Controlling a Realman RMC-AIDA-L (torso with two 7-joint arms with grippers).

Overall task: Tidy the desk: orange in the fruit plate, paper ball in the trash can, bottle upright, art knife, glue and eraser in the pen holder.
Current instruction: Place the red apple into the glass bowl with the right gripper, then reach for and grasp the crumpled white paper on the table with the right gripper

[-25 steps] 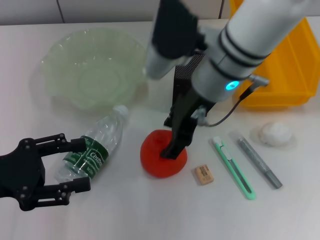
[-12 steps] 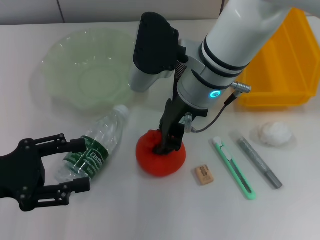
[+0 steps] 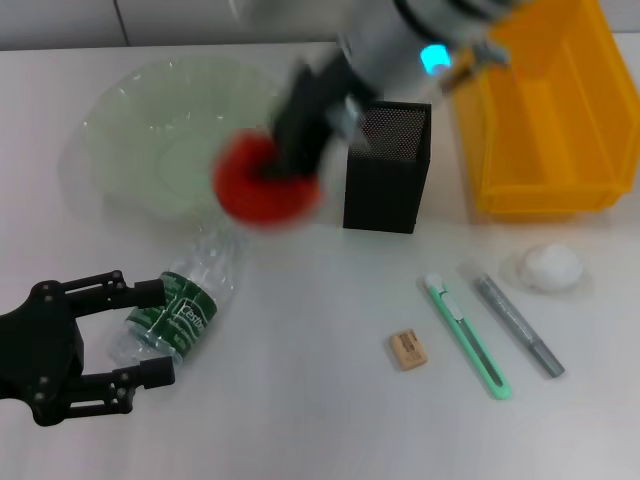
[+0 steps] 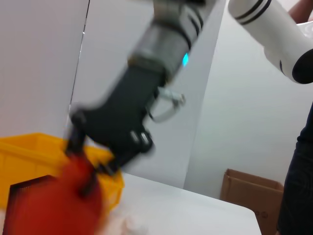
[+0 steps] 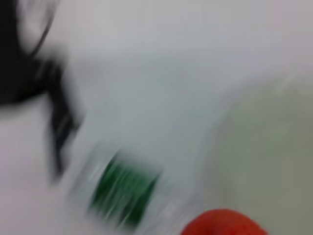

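In the head view, the round red-orange orange [image 3: 262,188] is no longer low on the white desk [image 3: 300,400] as it was a moment ago. Now it is up in the upper middle of the frame, at the right edge of the wide pale-green glass fruit plate [image 3: 150,130]. The right gripper [image 3: 285,165] is closed on the orange and looks blurred from moving fast. I think the orange is nearly home and only needs to be let go over the plate. The left gripper [image 3: 125,335] sits at the lower left, open wide well above the clear plastic bottle with the green label [image 3: 180,310], which lies on its side. The tall black mesh pen holder [image 3: 388,165] now shows in full, left of the yellow plastic trash can [image 3: 540,120]. The mint-green art knife [image 3: 466,335], grey glue stick [image 3: 518,325], tan eraser [image 3: 408,349] and white paper ball [image 3: 552,267] lie at the lower right, not yet tidied.

In the left wrist view, the right gripper [image 4: 85,161] holds the orange [image 4: 54,203] at the lower left.

In the right wrist view, the orange [image 5: 225,223] peeks in at the bottom edge, with the bottle's label [image 5: 124,193] beside it.
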